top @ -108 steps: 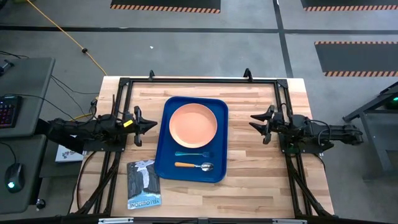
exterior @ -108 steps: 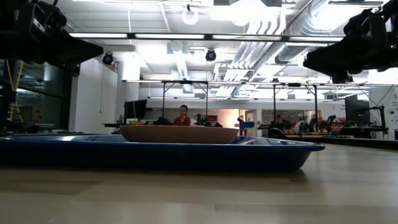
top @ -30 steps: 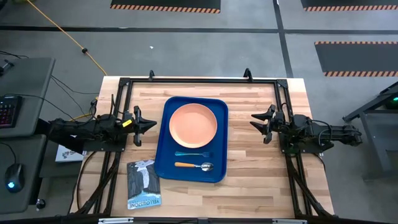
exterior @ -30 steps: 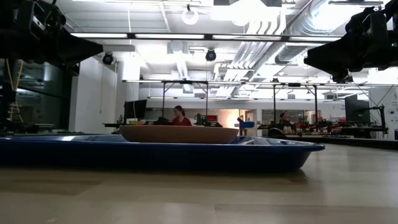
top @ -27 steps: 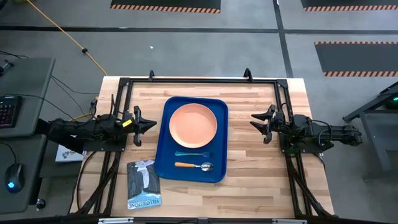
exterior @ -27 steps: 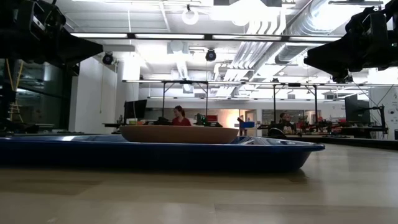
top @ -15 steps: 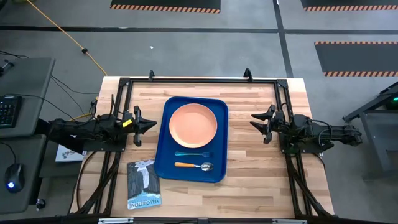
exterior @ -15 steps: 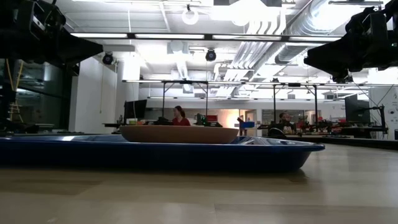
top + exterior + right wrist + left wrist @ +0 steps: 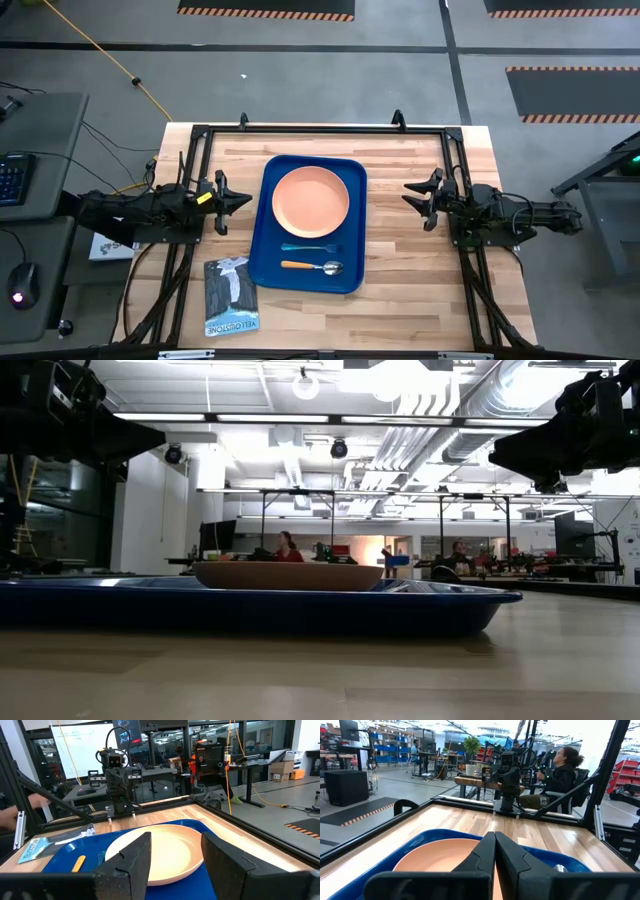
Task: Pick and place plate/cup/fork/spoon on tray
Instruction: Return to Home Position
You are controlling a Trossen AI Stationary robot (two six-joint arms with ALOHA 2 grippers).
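The salmon-pink plate [image 9: 311, 198] rests on the far half of the blue tray [image 9: 257, 255]. The light-blue fork [image 9: 310, 247] and the orange-handled spoon [image 9: 312, 266] lie side by side on the tray's near half. No cup shows. My left gripper [image 9: 238, 200] hovers left of the tray, shut and empty, pointing at it; its fingers meet in the left wrist view [image 9: 495, 836]. My right gripper [image 9: 408, 198] hovers right of the tray, open and empty; its fingers stand apart in the right wrist view [image 9: 175, 840], with the plate [image 9: 170, 847] beyond them.
A grey-blue booklet [image 9: 230, 296] lies on the table near the tray's near left corner. A black frame [image 9: 320, 130] runs around the tabletop. Bare wood lies between each gripper and the tray. People sit at benches in the room behind [image 9: 285, 546].
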